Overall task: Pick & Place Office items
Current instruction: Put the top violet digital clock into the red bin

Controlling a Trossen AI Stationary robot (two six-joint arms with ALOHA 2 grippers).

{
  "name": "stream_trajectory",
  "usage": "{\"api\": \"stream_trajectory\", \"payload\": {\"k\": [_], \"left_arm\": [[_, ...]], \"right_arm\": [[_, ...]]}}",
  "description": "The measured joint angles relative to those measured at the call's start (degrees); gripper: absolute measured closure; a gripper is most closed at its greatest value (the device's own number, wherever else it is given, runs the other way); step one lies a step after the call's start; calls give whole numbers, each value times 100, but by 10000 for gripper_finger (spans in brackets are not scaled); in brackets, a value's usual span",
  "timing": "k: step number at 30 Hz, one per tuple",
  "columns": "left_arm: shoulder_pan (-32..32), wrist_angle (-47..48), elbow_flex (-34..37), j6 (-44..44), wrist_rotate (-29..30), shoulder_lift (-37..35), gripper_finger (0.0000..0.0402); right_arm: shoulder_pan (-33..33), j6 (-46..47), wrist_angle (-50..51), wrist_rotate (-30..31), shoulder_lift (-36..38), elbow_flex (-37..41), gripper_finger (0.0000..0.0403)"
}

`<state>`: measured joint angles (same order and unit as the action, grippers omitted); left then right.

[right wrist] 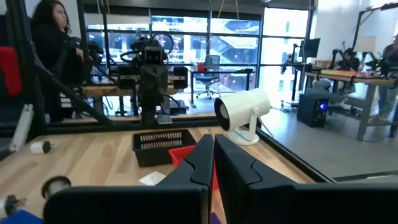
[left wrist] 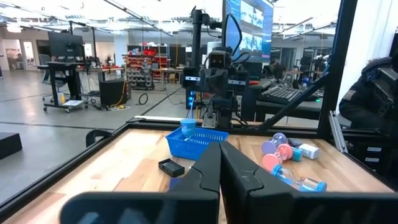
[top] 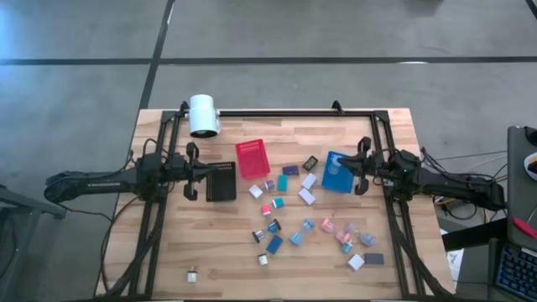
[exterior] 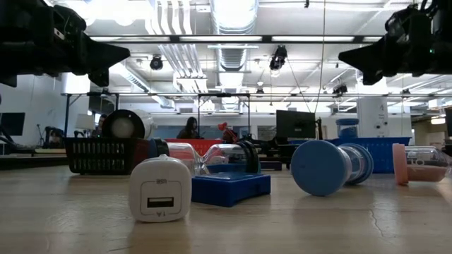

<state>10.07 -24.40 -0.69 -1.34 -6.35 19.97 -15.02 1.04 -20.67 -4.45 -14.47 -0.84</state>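
Note:
The office items (top: 304, 220) are many tiny white, pink, blue, teal and black pieces lying loose on the middle and near part of the wooden table. The low view shows a white block (exterior: 160, 188), a blue piece (exterior: 230, 188) and a blue spool (exterior: 323, 167) up close. My left gripper (top: 207, 171) is shut and level, raised above the table at the black bin's left side. My right gripper (top: 348, 170) is shut and level too, raised over the blue bin (top: 337, 173). Both hold nothing; their shut fingers show in the wrist views (left wrist: 219, 165) (right wrist: 213, 157).
A black slotted bin (top: 221, 181), a red one (top: 252, 158) and the blue one stand in a row across the table's middle. A big white cylinder (top: 203, 115) stands at the far left. A black frame (top: 277, 112) runs around the table. One white piece (top: 191, 273) lies alone near the front left.

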Motion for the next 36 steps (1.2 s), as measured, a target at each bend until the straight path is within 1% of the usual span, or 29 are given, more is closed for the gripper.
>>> {"api": "stream_trajectory", "payload": {"k": [4,5,6,7,8,9,10,11,13,15,17,21,24,28,32,35,36], "left_arm": [[0,-56,-7,-20,61,0,396],[0,-63,-7,-46,177,-1,395],[-2,-47,-11,-164,430,1,395],[-4,117,-79,-448,911,18,397],[-2,464,-243,-747,1507,64,398],[9,910,-465,-856,1951,136,399],[9,1374,-748,-831,2132,262,399],[6,1706,-1048,-746,2140,449,399],[0,1958,-1677,-641,2077,935,400],[0,1989,-2411,-538,1934,1532,400],[-3,2265,-3197,-337,1755,2236,400],[2,3237,-4820,153,1729,3849,400],[4,4050,-6055,406,1646,5095,400],[4,5245,-7546,462,1440,6622,393],[4,6247,-8776,721,1205,7970,373],[0,6445,-9381,851,1115,8878,357],[-2,6472,-9546,892,1005,9157,352]], "right_arm": [[-40,58,-2,-32,92,13,390],[-40,58,12,-36,106,13,390],[-40,56,25,-37,108,13,390],[-40,50,28,-37,106,13,390],[-40,46,24,-37,108,13,390],[-40,42,16,-37,108,13,390],[-40,30,-2,-37,106,13,390],[-40,27,-23,-37,108,13,390],[-40,31,-106,-39,106,13,390],[-40,30,-136,-33,113,11,390],[-40,20,-131,1,117,-8,390],[-40,18,-133,144,134,-38,390],[-37,-8,-142,144,132,-39,390],[-37,-92,-142,147,134,-41,390],[-37,-129,-81,149,134,-41,390],[-37,-147,-66,152,132,-43,390],[-37,-178,-66,153,134,-43,390]]}}
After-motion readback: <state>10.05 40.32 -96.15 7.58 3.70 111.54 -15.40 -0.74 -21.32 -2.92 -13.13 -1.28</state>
